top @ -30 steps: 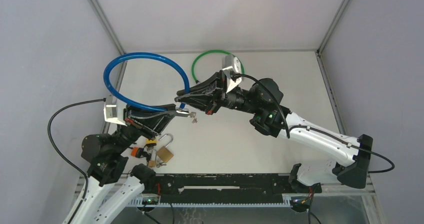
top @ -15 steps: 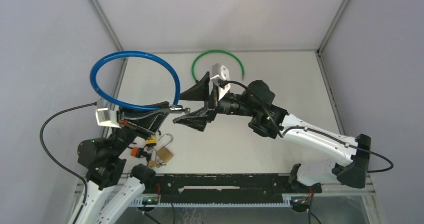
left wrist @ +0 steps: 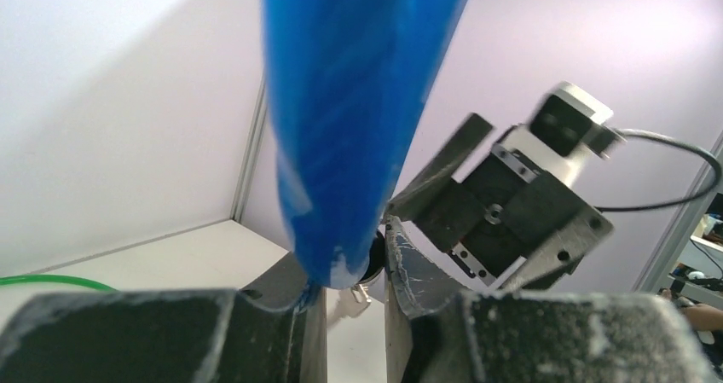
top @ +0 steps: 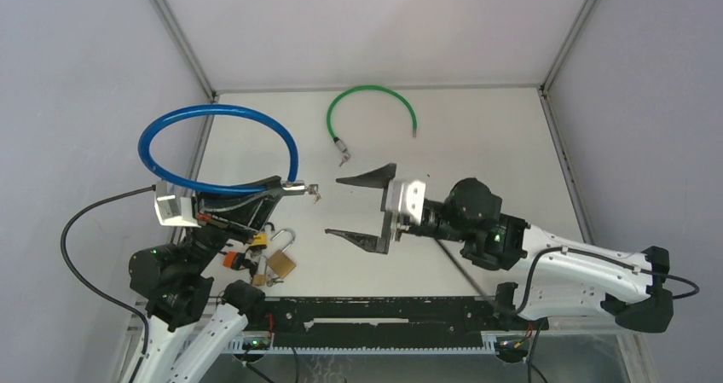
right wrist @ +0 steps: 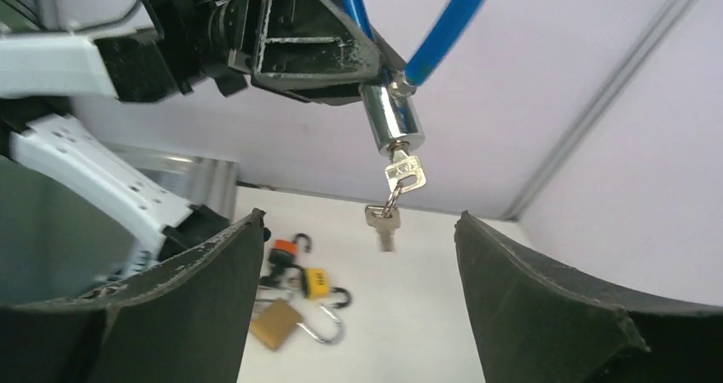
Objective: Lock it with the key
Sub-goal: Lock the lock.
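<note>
1. You will find stamped marks on the head of the key (right wrist: pixel 403 172), but they are too small to read.
2. Your blue cable lock (top: pixel 219 107) is a thick, glossy blue loop ending in a shiny metal cylinder (right wrist: pixel 391 120). It hangs in the air over the left side of the table (top: pixel 477 144).
3. The key sits in the lower end of that cylinder. A second key (right wrist: pixel 384 221) dangles from it on a small ring.
4. Your left gripper (top: pixel 286 187) is clamped on the blue cable lock just above the cylinder.
5. Your right gripper (top: pixel 332 206) has its jaws spread wide and holds nothing. It faces the keys from the right, apart from them.
6. A thin green cable lock (top: pixel 375 93) lies in an arc at the back of the table, well apart from both grippers.
7. A brass padlock (top: pixel 280 265), an orange padlock (right wrist: pixel 286 251) and a yellow padlock (right wrist: pixel 317 281) lie huddled on the table near your left arm's base.
</note>
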Controlling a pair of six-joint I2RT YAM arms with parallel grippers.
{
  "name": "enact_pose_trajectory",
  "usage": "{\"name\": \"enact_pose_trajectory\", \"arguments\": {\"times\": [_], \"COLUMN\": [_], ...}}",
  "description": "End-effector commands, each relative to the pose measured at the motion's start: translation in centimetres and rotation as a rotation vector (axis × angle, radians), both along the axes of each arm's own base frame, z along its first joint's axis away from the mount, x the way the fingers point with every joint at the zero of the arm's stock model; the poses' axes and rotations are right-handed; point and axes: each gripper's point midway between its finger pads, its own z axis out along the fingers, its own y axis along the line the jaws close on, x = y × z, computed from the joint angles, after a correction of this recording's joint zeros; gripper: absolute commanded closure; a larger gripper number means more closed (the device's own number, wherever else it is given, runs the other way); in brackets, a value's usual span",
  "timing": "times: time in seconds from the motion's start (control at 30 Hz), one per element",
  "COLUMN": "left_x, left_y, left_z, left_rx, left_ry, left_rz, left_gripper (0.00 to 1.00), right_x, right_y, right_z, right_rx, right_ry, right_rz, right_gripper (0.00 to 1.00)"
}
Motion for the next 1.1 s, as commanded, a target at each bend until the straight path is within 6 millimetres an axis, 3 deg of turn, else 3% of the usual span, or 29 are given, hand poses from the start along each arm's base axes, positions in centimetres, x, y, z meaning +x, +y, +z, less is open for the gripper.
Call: {"name": "enact_pose_trajectory", "arguments": {"times": [0.0,0.2,0.47,0.77,0.97,1.07], "left_x": [0.1,0.5,0.7,0.7,0.6,0.5], "left_y": [0.7,0.8,0.7,0.7,0.8,0.8], "left_z": [0.9,0.8,0.6,0.5,0.4,0.6], "left_rx": [-0.04,-0.042,-0.044,-0.046,-0.048,-0.05], "left_ry": [-0.026,-0.015,-0.003,0.0,-0.002,-0.005], "left_rz": [0.036,0.045,0.047,0.042,0.041,0.041], "left_gripper": [1.0,1.0,1.0,1.0,1.0,1.0], "right_x": [2.6,1.6,1.9,2.3,2.7,2.7], "right_y": [-1.5,-0.3,2.1,3.2,3.8,3.8], "right_z": [3.3,4.4,3.6,3.7,3.2,2.7], "right_rx": [0.041,0.007,-0.089,-0.104,-0.136,-0.157], "right_ry": [-0.433,-0.668,-0.721,-0.735,-0.734,-0.73], "right_rz": [-0.313,-0.419,-0.445,-0.457,-0.466,-0.463], "right_gripper": [0.17,0.28,0.35,0.46,0.65,0.57]}}
